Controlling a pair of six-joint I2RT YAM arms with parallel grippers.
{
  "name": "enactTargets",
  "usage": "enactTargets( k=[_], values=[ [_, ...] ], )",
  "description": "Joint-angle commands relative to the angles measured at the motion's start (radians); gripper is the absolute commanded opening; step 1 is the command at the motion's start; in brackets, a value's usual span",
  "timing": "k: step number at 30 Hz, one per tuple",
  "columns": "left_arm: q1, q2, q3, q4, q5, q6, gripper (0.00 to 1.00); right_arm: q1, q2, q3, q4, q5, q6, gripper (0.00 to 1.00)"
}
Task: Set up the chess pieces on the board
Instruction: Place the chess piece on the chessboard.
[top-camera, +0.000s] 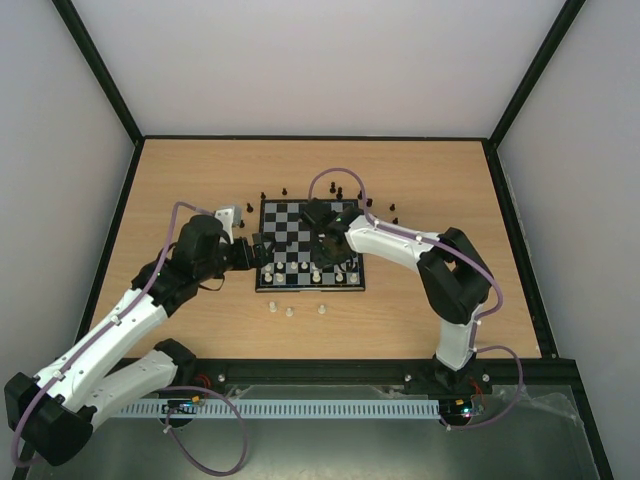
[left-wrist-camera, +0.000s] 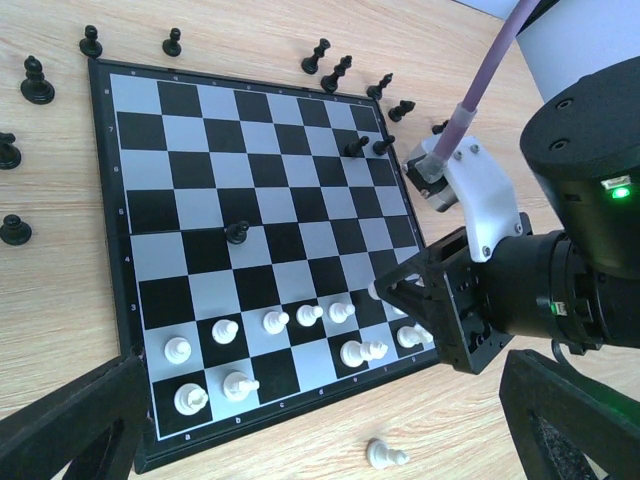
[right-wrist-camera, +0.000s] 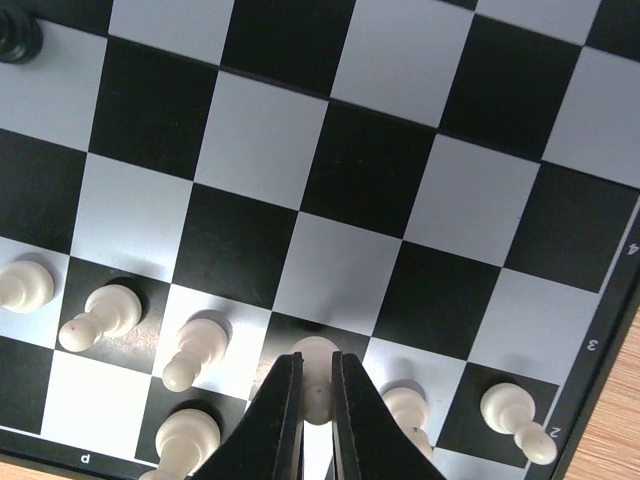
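The board (top-camera: 290, 215) lies mid-table and also shows in the left wrist view (left-wrist-camera: 200, 170) and the right wrist view (right-wrist-camera: 360, 170). My right gripper (right-wrist-camera: 316, 360) is shut on a white pawn (right-wrist-camera: 316, 395) over a black square in the near pawn row; I cannot tell whether the pawn touches the square. It hovers over the board's right half (top-camera: 325, 225). White pieces (left-wrist-camera: 275, 321) fill part of the two near rows. A few black pieces (left-wrist-camera: 236, 232) stand on the board. My left gripper (left-wrist-camera: 325, 400) is open and empty at the board's near-left corner (top-camera: 258, 250).
Black pieces (left-wrist-camera: 37, 80) stand loose on the wood along the board's far and side edges (top-camera: 333, 187). Three white pieces (top-camera: 289, 312) lie on the wood in front of the board; one of them (left-wrist-camera: 385, 455) also shows in the left wrist view.
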Motion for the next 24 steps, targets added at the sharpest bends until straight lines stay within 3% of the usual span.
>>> enactTargets(
  k=[1,17,24],
  values=[
    [0.007,-0.005,-0.018,0.004,-0.001,0.0,0.99,0.01,0.022,-0.015,-0.018,-0.005,-0.006,0.02],
    [0.007,0.005,-0.026,0.02,0.009,-0.009,0.99,0.015,0.042,-0.036,-0.004,-0.028,-0.015,0.03],
    [0.007,0.007,-0.026,0.024,0.011,-0.01,0.99,0.015,0.048,-0.031,-0.008,-0.032,-0.02,0.1]
  ],
)
